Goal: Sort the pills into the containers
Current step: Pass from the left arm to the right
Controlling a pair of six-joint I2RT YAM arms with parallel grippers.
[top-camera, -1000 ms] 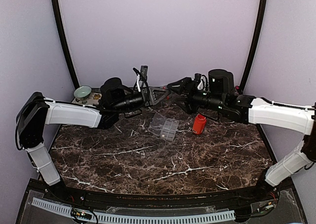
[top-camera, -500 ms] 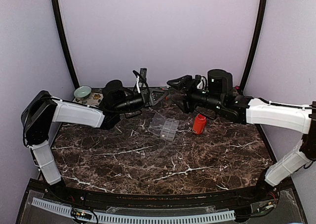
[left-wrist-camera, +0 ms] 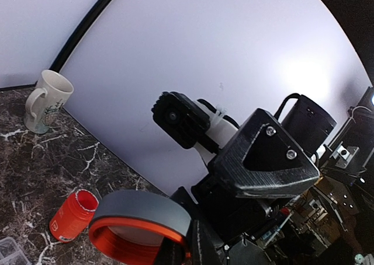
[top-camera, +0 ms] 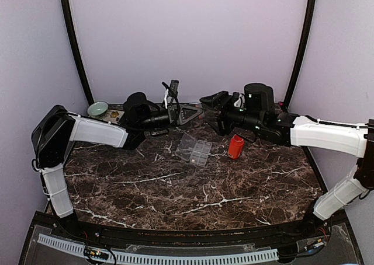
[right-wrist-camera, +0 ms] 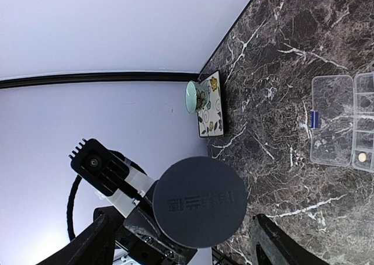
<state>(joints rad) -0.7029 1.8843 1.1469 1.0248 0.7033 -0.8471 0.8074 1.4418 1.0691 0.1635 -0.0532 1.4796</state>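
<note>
A dark marble table (top-camera: 193, 201) is spanned by two arms, the left arm (top-camera: 96, 132) and the right arm (top-camera: 324, 133), both reached towards the far middle, where their ends are brought close, facing each other above the surface. The clear organiser box (top-camera: 194, 150) is laid near the table's centre, on the near side of the two grippers, with its transparent lid folded open and flat on the left side of its compartments. An orange bottle (top-camera: 235, 146) is stood upright and uncapped just to the right of the box, apart from it. A white mug (left-wrist-camera: 47, 100) is seen by the wall in the left wrist view. A pale green bowl (top-camera: 98, 108) is set on a patterned tray (top-camera: 114, 114) in the far left corner. A grey cap (right-wrist-camera: 198, 202) with an orange inner rim is pinched in the narrowly closed left gripper (top-camera: 178, 108). The right gripper (right-wrist-camera: 181, 224) is held with its jaws wide, its fingers (right-wrist-camera: 93, 244) seen on either side of the cap; whether it is touched cannot be told. A small pale pill (right-wrist-camera: 362, 157) is seen in one compartment.
</note>
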